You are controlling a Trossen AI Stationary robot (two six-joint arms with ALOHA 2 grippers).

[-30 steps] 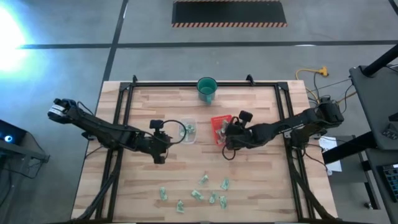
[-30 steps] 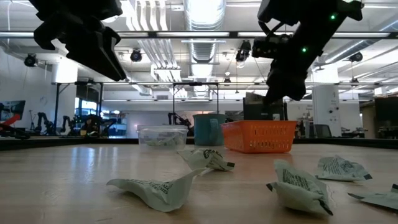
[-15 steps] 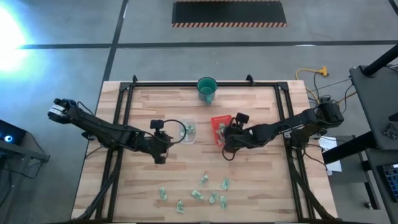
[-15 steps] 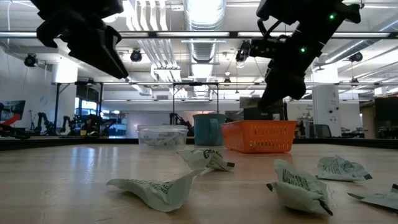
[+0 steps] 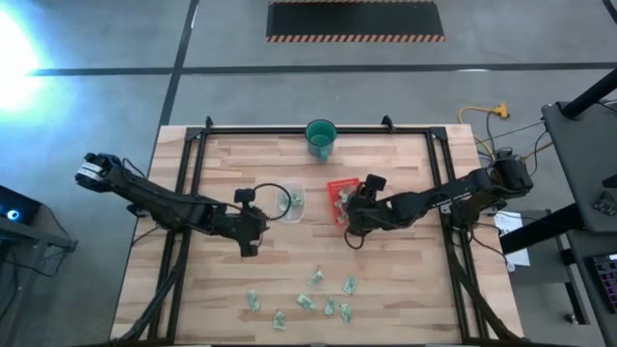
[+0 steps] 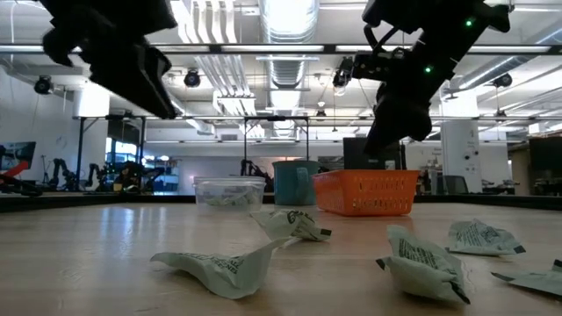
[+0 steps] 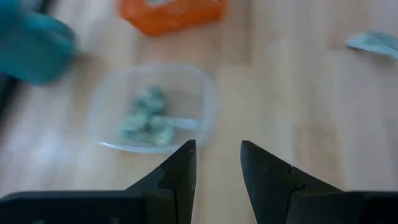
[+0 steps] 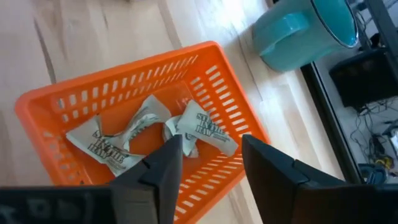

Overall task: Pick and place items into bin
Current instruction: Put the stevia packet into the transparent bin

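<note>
Several small pale green-and-white packets (image 5: 315,299) lie loose near the table's front edge; in the low view they (image 6: 426,259) rest flat on the wood. An orange slotted bin (image 5: 342,200) at mid-table holds a few packets (image 8: 202,127). My right gripper (image 8: 211,140) hangs open over that bin (image 8: 124,93), nothing between its fingers. A clear tub (image 7: 152,109) holding green pieces stands left of the bin. My left gripper (image 7: 217,146) is open above the bare wood just near of the tub (image 5: 289,202), touching nothing.
A teal cup (image 5: 321,138) stands at the table's far edge, beyond the bin and the tub. Black frame rails (image 5: 188,173) run along the table's left and right sides. Bare wood lies between the two containers and the loose packets.
My right gripper has shifted a little toward the table's left, staying over the orange bin.
</note>
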